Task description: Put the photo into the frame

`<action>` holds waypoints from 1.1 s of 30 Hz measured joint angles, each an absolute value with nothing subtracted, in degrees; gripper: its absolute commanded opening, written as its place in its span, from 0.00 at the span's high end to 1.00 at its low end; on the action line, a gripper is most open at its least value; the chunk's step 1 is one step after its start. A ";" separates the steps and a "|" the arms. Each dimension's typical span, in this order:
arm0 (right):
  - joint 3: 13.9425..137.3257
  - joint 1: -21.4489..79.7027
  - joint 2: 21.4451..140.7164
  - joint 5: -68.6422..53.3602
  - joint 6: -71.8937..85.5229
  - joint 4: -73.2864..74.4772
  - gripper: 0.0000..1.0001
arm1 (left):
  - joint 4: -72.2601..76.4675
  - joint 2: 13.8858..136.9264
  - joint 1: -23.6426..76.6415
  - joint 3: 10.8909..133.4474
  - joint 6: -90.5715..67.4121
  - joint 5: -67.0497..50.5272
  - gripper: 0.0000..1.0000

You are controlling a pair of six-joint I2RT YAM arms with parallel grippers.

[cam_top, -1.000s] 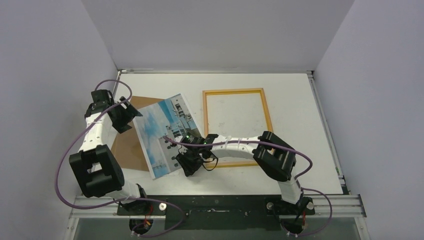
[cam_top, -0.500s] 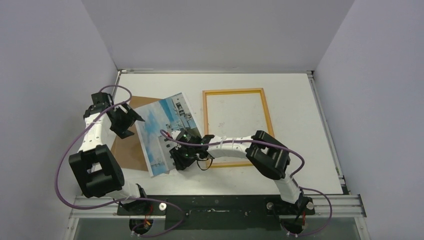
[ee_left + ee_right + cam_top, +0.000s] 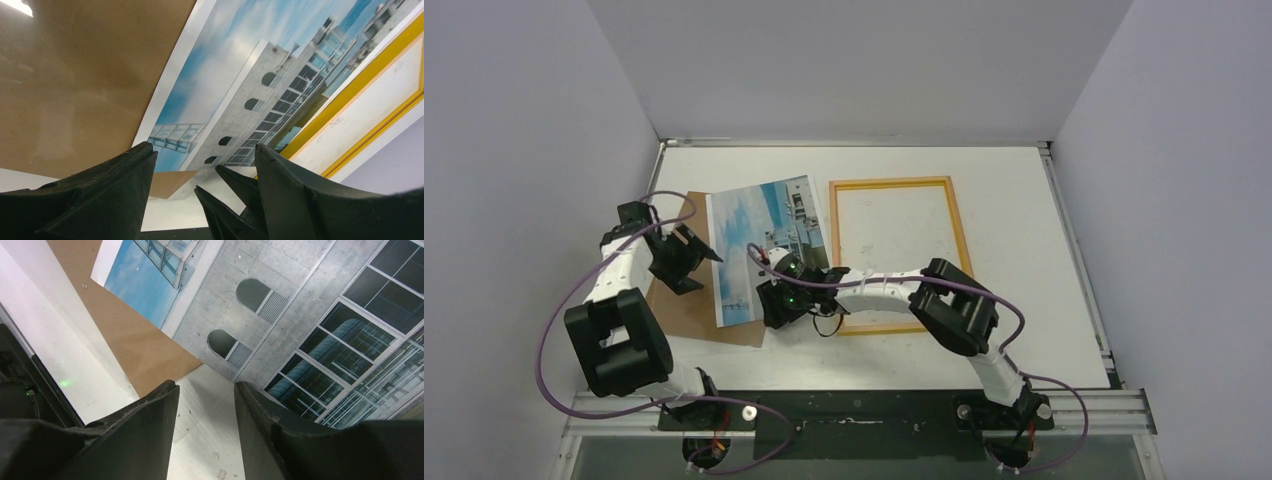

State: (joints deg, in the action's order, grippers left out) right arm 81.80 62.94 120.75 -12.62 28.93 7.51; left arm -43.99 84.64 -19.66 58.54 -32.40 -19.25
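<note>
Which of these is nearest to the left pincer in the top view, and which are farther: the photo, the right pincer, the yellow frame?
1. photo, just right of the left pincer.
2. right pincer, at the photo's near edge.
3. frame, farthest right.

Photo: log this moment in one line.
photo face up, partly on backing board, beside frame, not inserted | left pincer open, empty | right pincer open at middle of photo's near edge

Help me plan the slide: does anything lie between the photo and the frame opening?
No loose object does. The photo lies beside the frame, and the opening shows only bare table. The frame's own left rail sits between them, and the right arm crosses the near rail, its end effector open by the middle of the photo's near edge.
</note>
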 measured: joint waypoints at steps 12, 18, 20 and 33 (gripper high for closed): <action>62.26 61.28 109.12 -14.83 51.31 -7.22 0.33 | -44.99 80.93 -19.57 51.88 -32.93 -18.46 0.44; 57.91 61.56 111.13 -15.51 64.07 -18.22 0.37 | -44.71 78.94 -19.59 48.16 -34.74 -13.41 0.64; 57.82 61.89 112.18 -15.25 67.05 -20.56 0.39 | -44.31 78.98 -19.57 47.05 -35.44 -11.40 0.70; 58.28 63.37 114.83 -11.31 78.37 -24.21 0.38 | -42.46 83.09 -19.55 44.40 -37.41 -3.51 0.94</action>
State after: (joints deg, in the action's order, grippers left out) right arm 58.28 63.37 114.83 -11.31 78.37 -24.21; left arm -42.46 83.09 -19.55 44.40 -37.41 -3.51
